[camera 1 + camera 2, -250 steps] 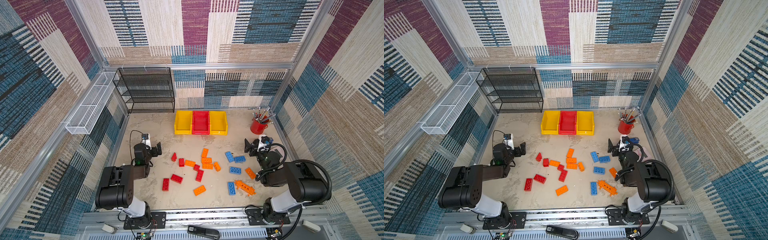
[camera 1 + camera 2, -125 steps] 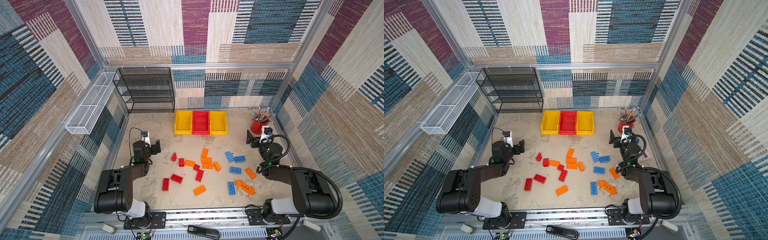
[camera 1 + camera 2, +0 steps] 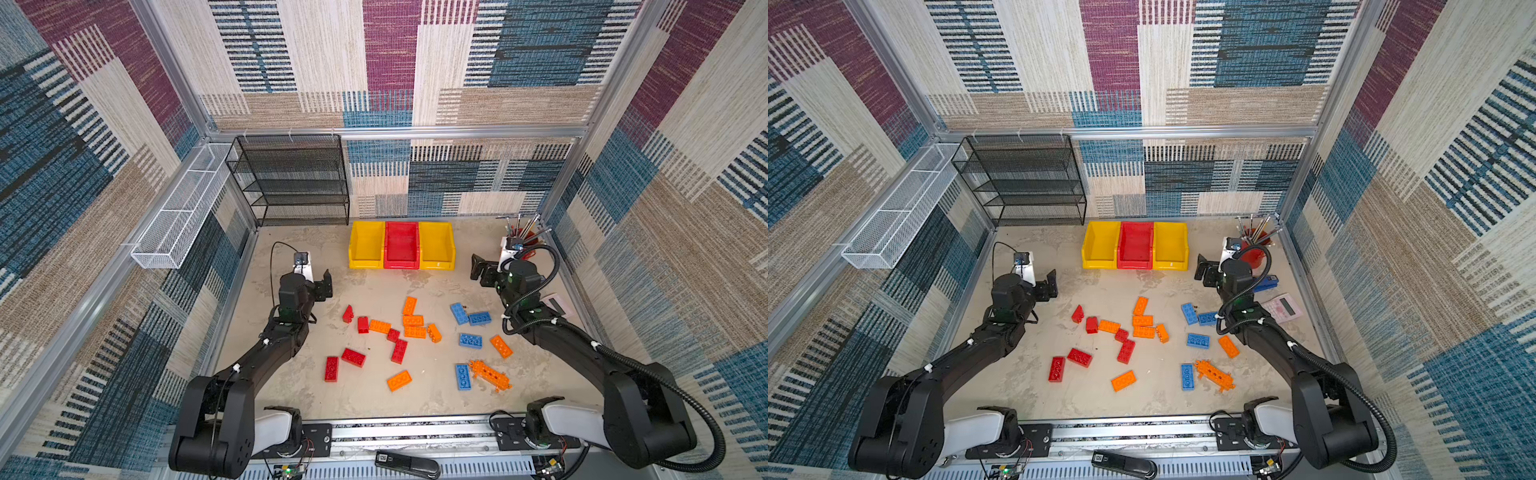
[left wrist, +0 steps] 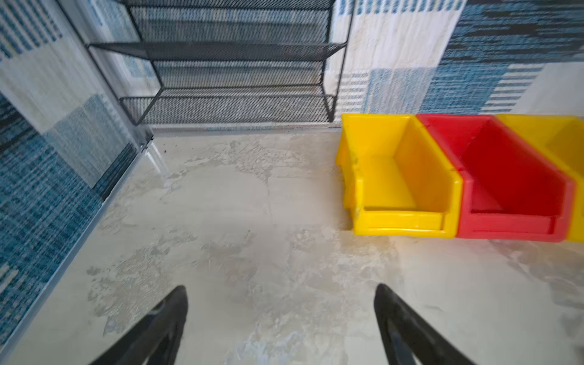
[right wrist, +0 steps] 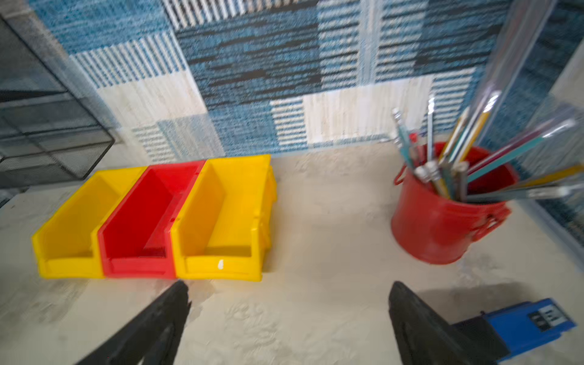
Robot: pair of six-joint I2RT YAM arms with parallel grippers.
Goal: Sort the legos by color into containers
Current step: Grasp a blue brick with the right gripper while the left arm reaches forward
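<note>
Jaws wide and empty, the left gripper [image 3: 326, 285] hangs left of the red bin [image 3: 401, 262], the right gripper [image 3: 478, 271] right of it. Legos [image 3: 400, 350] lie scattered robot-side of that bin; containers [image 3: 365, 264] look empty. Sorting seems unstarted: next move needs a descent onto one of them.

Walls [image 3: 390, 62]: woven patches of blue, maroon and beige are rising on every side.
Floor [image 3: 365, 403]: mottled beige, catching soft even light.
Shelf [image 3: 297, 183]: black mesh, standing ahead of the left claw [image 3: 325, 284].
Basket [image 3: 178, 216]: white wire, hanging off that claw's left.
</note>
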